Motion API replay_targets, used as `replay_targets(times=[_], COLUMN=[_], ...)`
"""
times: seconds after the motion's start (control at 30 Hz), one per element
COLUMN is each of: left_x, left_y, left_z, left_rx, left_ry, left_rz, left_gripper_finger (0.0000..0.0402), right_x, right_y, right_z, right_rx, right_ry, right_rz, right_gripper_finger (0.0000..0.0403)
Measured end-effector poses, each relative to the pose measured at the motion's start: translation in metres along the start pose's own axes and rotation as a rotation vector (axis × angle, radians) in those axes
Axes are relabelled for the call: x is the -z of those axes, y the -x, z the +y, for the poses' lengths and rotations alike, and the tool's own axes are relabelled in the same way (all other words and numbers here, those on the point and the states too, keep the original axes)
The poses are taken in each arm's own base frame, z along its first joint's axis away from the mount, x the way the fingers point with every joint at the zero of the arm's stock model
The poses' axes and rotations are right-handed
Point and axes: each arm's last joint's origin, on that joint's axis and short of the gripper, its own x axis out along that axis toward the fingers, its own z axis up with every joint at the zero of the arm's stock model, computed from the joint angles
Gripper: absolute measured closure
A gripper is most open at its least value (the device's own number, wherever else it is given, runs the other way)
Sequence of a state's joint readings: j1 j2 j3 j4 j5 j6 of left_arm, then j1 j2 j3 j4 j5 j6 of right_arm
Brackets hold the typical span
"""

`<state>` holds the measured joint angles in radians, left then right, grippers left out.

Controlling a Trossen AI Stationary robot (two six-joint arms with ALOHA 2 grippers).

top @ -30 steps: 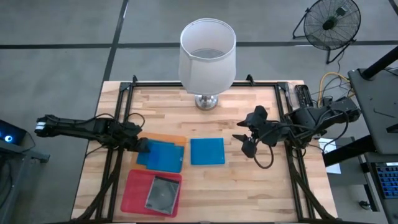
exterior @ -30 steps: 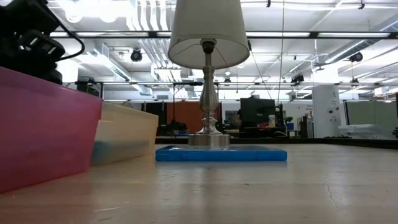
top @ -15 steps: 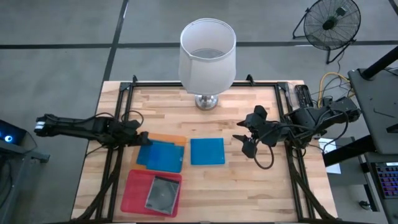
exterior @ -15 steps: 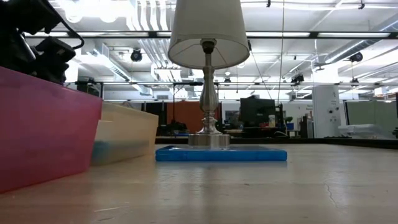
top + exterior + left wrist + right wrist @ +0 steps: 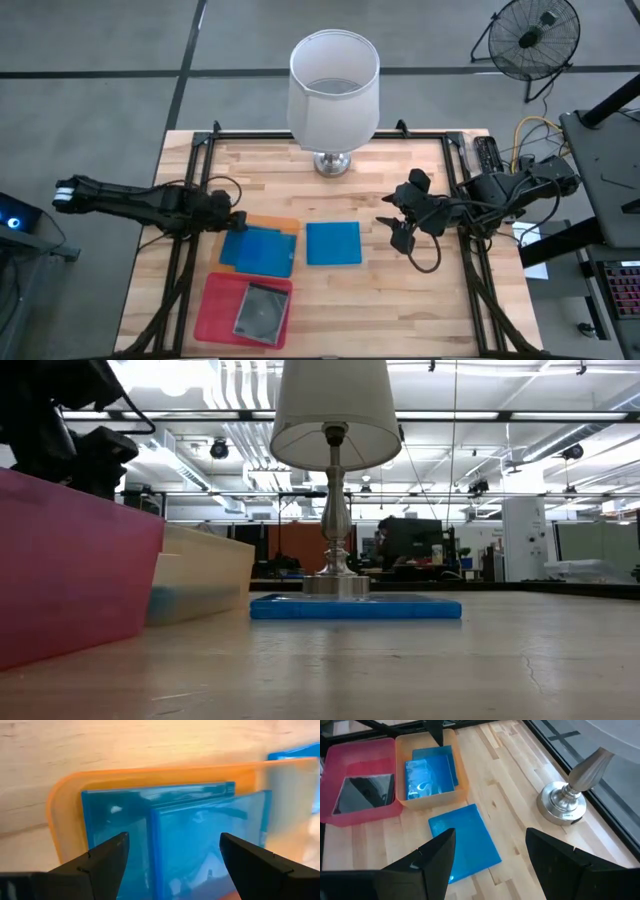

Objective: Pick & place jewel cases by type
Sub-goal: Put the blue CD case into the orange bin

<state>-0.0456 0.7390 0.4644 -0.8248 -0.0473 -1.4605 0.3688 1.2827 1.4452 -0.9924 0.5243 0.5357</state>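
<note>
Two bright blue jewel cases [image 5: 258, 250] lie stacked and offset in the orange tray [image 5: 288, 225]. My left gripper [image 5: 234, 217] hangs open above the tray's left end, and the two cases [image 5: 200, 835] show below its fingers, untouched. A third blue case [image 5: 333, 243] lies flat on the table. A dark grey case [image 5: 262, 312] lies in the pink tray [image 5: 218, 300]. My right gripper [image 5: 395, 230] hovers open to the right of the loose blue case [image 5: 465, 840], well above the table.
A lamp with a white shade [image 5: 334, 85] stands on its metal base [image 5: 563, 805] at the table's far middle. A black frame rail [image 5: 190, 200] runs along each side of the table. Bare wood lies near and to the right of the loose case.
My left gripper has risen and drawn back from the blue cases in the orange tray, toward the tray's far left corner. The cases have stayed where they were. My right arm has kept still.
</note>
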Motion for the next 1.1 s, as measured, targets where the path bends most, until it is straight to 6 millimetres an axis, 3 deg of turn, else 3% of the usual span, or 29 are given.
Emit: replay_targets(times=[0.2, 0.7, 1.1], left_x=[-0.002, -0.016, -0.021], left_y=[0.000, 0.023, 0.027], left_z=[-0.020, -0.123, -0.213], left_rx=[-0.053, 0.021, 0.342], left_ry=[-0.006, -0.115, -0.213], left_rz=[0.008, -0.086, -0.122], left_gripper_finger=[0.0109, 0.0109, 0.0109], right_x=[0.000, 0.001, 0.030], right_y=[0.000, 0.001, -0.018], right_z=[0.000, -0.001, -0.006], right_rx=[0.000, 0.002, 0.049], right_ry=[0.007, -0.134, -0.125], right_rz=[0.000, 0.001, 0.073], right_gripper_finger=[0.0165, 0.0165, 0.0165])
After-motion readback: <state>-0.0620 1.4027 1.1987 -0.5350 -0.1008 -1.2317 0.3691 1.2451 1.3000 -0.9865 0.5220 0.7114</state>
